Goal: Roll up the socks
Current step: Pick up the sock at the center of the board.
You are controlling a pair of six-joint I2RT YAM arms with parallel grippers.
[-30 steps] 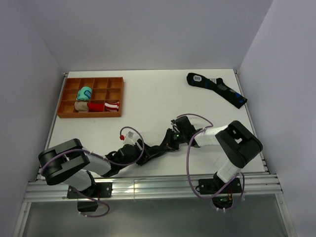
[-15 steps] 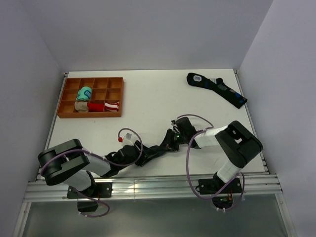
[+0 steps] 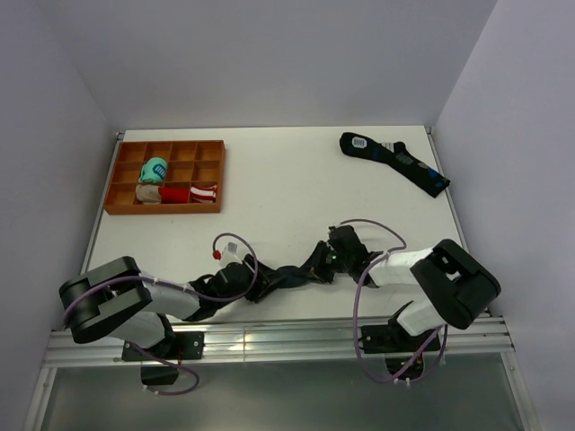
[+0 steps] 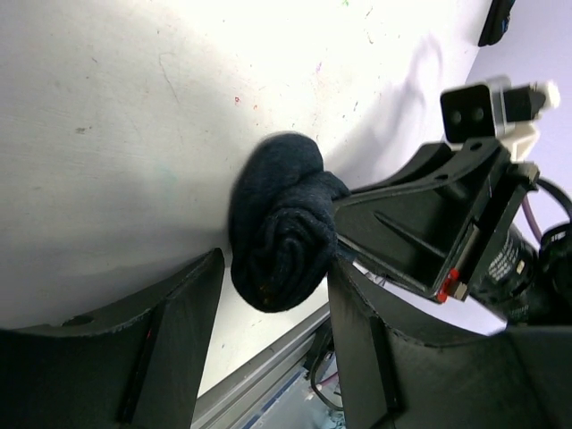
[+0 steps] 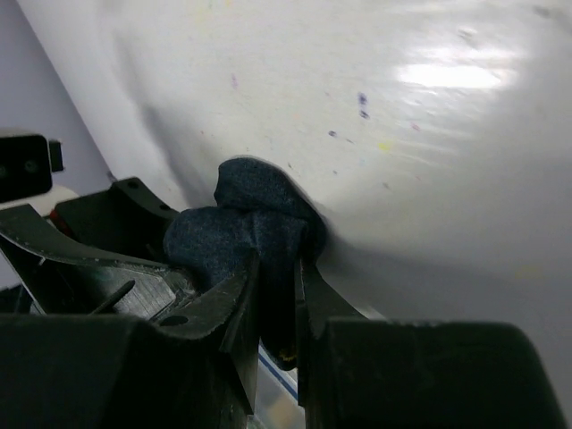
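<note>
The socks are a dark navy bunch near the table's front edge, between the two grippers. In the left wrist view they form a tight roll sitting between the fingertips of my left gripper. The roll touches the right-hand finger, and a thin strip of table shows beside the other finger, so the jaws stand open around it. My right gripper is shut on a fold of the socks from the opposite side. Seen from above, the left gripper and right gripper face each other closely.
An orange compartment tray at the back left holds a teal bundle, a beige bundle and a red-white one. A longer dark sock lies at the back right. The metal rail runs just in front of the grippers.
The right gripper has shifted slightly right with the sock end, its elbow swinging right. The socks are stretched a little longer. The left jaws have narrowed a little around the roll.
</note>
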